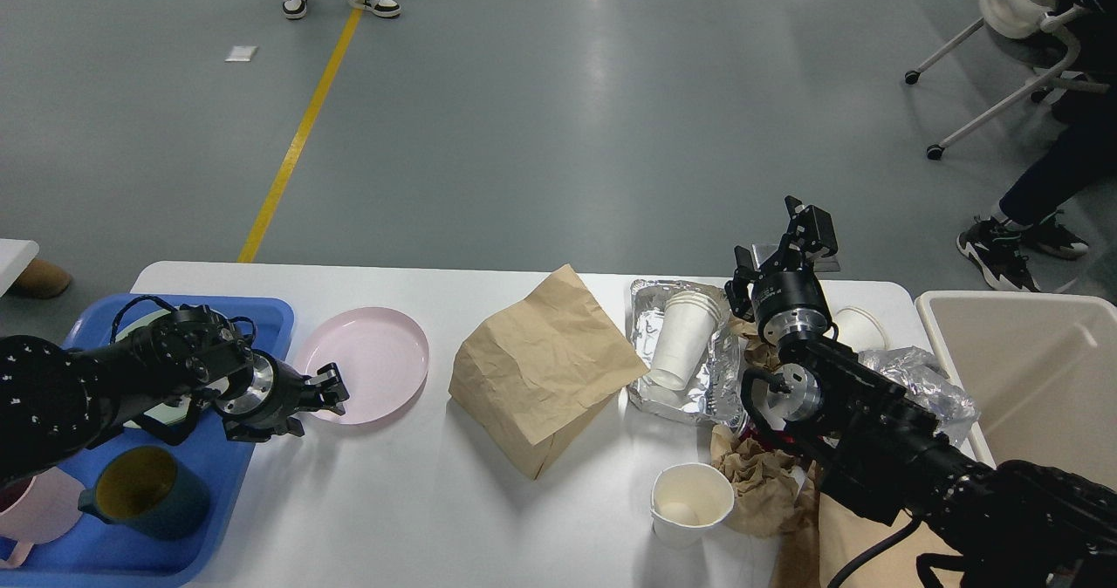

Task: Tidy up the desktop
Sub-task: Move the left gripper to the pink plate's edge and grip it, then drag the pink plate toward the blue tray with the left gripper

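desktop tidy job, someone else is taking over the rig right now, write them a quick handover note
Left gripper: at the near-left rim of the pink plate; whether it grips is unclear.
Right gripper: raised at the far edge of the desktop, jaws apart, empty.
Done: dark mug and pink mug sit in the blue tray.
Left: plate, brown paper bag, foil tray with stacked cups, single paper cup, crumpled paper and foil. Beige bin at right looks empty.
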{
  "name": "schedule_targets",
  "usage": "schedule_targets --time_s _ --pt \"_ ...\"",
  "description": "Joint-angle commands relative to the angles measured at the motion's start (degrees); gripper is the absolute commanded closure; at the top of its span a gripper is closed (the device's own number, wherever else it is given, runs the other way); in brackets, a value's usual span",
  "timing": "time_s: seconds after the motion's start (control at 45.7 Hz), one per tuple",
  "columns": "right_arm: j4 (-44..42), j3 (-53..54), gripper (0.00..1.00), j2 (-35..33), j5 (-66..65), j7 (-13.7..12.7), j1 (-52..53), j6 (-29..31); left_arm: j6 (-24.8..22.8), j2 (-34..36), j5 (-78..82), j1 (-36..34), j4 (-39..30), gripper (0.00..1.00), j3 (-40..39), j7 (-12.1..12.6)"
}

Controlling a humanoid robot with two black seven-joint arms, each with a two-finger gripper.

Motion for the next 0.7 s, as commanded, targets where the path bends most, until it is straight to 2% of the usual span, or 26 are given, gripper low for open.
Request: schedule_targets --time_s 0.0,0.066,0.459,0.678 --pt "0.0 0.0 0.0 0.0 0.0 0.0 -0.1 0.0 -0.1 -0.1 0.0 0.0 0.0 0.48 0.1 0.1" --pt "0.0 0.0 0.0 0.0 0.0 0.0 -0.1 0.0 -0.2 -0.1 0.0 0.0 0.0 0.52 0.1 0.0" --pt "0.0 0.0 0.0 0.0 0.0 0.0 -0.1 0.0 -0.3 -0.7 0.0 0.4 0.1 0.56 0.1 0.1" --pt "0.0 0.0 0.0 0.0 0.0 0.0 -0.1 0.0 -3.4 -0.7 0.1 0.4 0.1 0.68 0.2 0.0"
